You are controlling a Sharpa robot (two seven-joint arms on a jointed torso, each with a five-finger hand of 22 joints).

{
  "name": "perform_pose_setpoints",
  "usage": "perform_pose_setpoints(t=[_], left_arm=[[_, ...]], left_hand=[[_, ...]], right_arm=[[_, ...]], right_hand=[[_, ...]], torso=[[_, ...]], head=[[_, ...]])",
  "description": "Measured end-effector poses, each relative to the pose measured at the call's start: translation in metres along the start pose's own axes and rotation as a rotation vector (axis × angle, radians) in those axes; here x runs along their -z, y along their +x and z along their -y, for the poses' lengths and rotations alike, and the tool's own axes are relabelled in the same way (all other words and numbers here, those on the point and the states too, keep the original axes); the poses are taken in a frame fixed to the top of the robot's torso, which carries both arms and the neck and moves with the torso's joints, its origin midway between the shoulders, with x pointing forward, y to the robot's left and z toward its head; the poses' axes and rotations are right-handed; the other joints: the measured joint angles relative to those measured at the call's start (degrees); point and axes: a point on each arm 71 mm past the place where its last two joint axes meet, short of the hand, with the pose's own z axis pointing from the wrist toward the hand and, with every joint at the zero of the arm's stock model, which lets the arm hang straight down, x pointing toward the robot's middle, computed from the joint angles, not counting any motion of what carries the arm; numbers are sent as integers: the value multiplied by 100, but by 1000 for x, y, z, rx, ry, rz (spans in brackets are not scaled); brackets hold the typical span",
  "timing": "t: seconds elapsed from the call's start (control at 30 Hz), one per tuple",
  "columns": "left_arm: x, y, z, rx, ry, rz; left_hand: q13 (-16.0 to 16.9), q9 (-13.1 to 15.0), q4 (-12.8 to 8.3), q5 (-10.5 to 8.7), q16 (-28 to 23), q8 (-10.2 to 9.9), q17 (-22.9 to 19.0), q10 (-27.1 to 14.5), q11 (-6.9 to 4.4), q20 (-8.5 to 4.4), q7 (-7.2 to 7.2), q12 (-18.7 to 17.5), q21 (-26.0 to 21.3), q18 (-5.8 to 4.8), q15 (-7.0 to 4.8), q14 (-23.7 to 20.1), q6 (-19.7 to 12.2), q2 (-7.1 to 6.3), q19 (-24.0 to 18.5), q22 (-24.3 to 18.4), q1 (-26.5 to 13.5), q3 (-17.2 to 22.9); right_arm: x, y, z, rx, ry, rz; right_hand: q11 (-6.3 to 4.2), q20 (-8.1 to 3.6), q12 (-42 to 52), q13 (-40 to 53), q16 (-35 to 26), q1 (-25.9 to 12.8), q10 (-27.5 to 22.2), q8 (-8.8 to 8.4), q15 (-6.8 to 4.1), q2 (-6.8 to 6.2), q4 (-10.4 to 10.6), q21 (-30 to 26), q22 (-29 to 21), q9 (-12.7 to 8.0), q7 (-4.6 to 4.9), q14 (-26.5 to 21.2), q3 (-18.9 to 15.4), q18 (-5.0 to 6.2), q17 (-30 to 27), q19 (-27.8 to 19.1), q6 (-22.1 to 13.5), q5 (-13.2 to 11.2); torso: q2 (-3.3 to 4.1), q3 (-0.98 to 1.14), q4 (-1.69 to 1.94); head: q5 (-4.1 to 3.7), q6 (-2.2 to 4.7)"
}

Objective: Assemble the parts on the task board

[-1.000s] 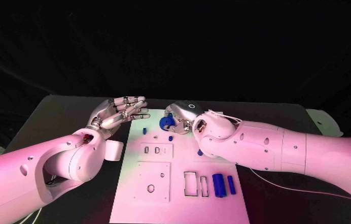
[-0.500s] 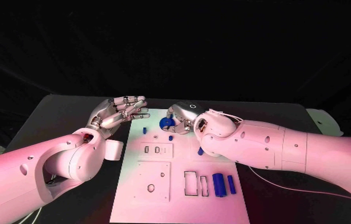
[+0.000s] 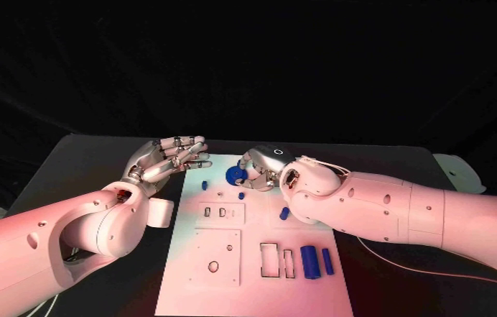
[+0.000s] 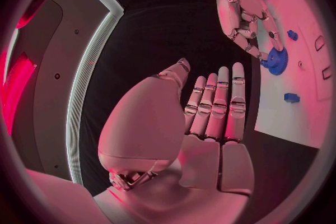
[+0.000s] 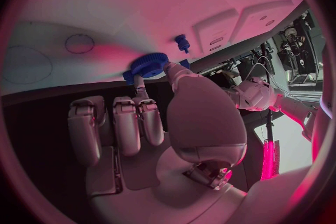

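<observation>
While the task board (image 3: pixel 253 259) lies flat mid-bench (image 3: pixel 93 159), the step in hand looks like seating the blue gear (image 3: pixel 237 175); right hand (image 3: pixel 261 166) pinches it between thumb and a finger at the board's far end, down on the surface; left hand (image 3: pixel 169 157) hovers beside the board's far left corner, fingers near-straight, side by side, holding nothing; two blue cylinders (image 3: pixel 316 261) lie near the slots at the near end, small blue pegs (image 3: pixel 241 195) mid-board; next move, my read: let go of the gear, then draw the hand away.
</observation>
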Motion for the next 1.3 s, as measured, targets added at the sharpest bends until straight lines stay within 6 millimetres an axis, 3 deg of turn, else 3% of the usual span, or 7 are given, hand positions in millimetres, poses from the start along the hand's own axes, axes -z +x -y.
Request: perform_pose_setpoints(t=[0.13,0.3,0.5,0.67,1.0,1.17,1.3], left_arm=[[0,-1,0,-1,0,3],[1,-4,0,-4,0,7],[2,-7,1,-7,-1,13],[1,-6,0,-6,0,12],[0,-8,0,-9,0,18],[-1,-7,-1,-9,0,17],[-2,-7,-1,-9,0,18]], left_hand=[[0,-6,0,0,0,0,0,0,0,0,0,0,0,0,0,0,0,0,0,0,0,0],[0,-6,0,0,0,0,0,0,0,0,0,0,0,0,0,0,0,0,0,0,0,0],[0,-6,-16,0,0,0,6,0,0,0,0,-24,0,0,0,0,0,0,0,-7,0,16],[0,-6,-16,0,0,-22,5,0,0,0,0,-24,0,0,0,0,0,0,0,-6,0,16],[0,-5,-16,0,-22,-22,5,0,0,0,0,-23,0,0,0,0,0,0,0,-6,0,16],[0,-5,-16,0,-22,-22,4,0,0,0,0,-23,0,0,0,0,0,0,0,-6,0,16],[0,-5,-16,0,-22,-22,4,0,0,0,0,-23,0,0,0,0,0,0,0,-6,0,16]], right_arm=[[16,-6,9,-34,4,35],[42,-27,32,-107,30,103],[72,-59,78,-204,84,151],[101,-71,120,-269,134,160],[131,-59,162,-309,180,96],[133,-52,174,-304,200,70],[130,-43,175,-306,201,49]], right_hand=[[0,0,0,0,0,212,0,-39,0,48,-40,0,0,-2,2,0,153,0,0,0,40,164],[0,0,0,-1,0,339,0,-113,0,-53,-102,0,-1,-2,2,0,227,0,-1,0,40,105],[0,0,-61,-1,0,616,0,-148,0,-156,-224,0,-1,-1,24,0,349,0,-1,0,62,-249],[0,0,-100,-1,0,884,0,-203,0,-237,-391,0,-1,7,25,0,449,0,-2,0,100,-187],[0,-1,-155,-1,0,1074,0,-298,0,-336,-516,0,-2,7,24,0,496,0,-2,0,100,-183],[43,-1,-221,-2,0,1079,-1,-458,0,-341,-540,0,-2,-37,114,0,472,0,-3,0,-105,-238],[57,0,-222,-2,0,1102,-6,-475,0,-364,-555,0,3,-42,120,0,457,0,-3,0,-142,-238]], torso=[[-2,-1,-1],[-8,2,-21],[-22,19,-83],[-43,35,-133],[-74,97,-205],[-81,115,-209],[-81,120,-209]], head=[[-5,14],[3,35],[-27,59],[-82,57],[-116,33],[-126,23],[-110,18]])
